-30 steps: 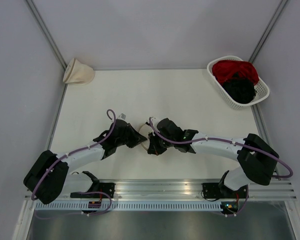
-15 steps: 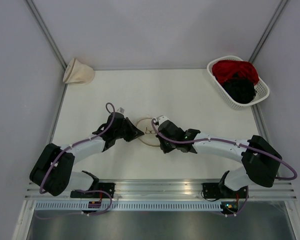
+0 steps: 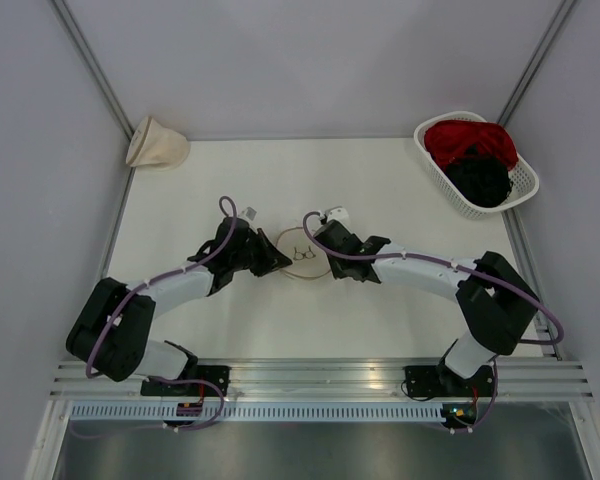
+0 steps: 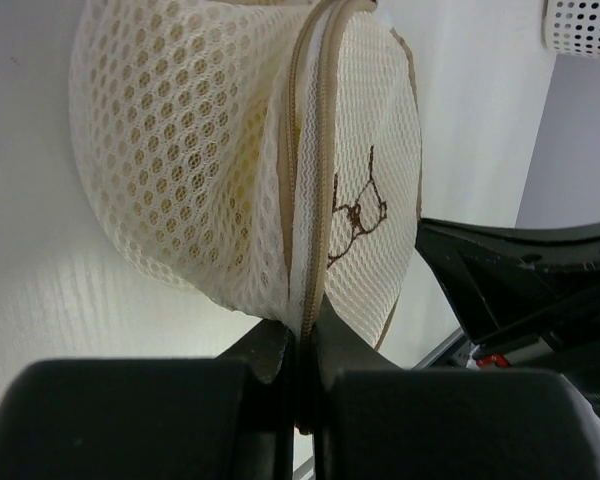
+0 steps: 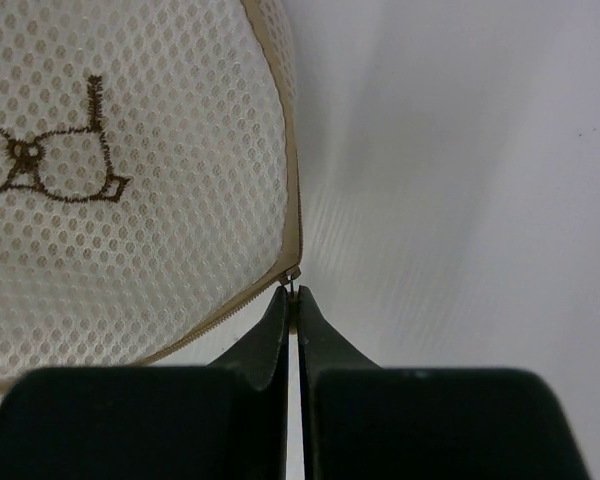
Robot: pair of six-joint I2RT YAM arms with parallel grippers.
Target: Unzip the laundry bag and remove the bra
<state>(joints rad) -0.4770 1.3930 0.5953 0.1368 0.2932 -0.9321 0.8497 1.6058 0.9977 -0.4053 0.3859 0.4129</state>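
The laundry bag (image 3: 300,256), a round cream mesh pouch with a dark spectacles-like mark, lies mid-table between both grippers. My left gripper (image 3: 278,262) is shut on the bag's zipped edge; in the left wrist view its fingers (image 4: 302,335) pinch the tan zip seam and the laundry bag (image 4: 180,150) bulges beyond them. My right gripper (image 3: 325,262) is at the bag's right edge. In the right wrist view that gripper (image 5: 293,297) is shut on the small metal zipper pull (image 5: 292,276) at the rim of the laundry bag (image 5: 130,240). The bra is hidden.
A cone-shaped cream bag (image 3: 157,143) lies in the far left corner. A white basket (image 3: 525,186) with a red garment (image 3: 470,140) and a black garment (image 3: 478,180) stands at the far right. Metal frame rails run along both sides.
Both grippers have moved away from the arm bases and drawn apart. The bag between them now shows its marked face, where before it was mostly covered.
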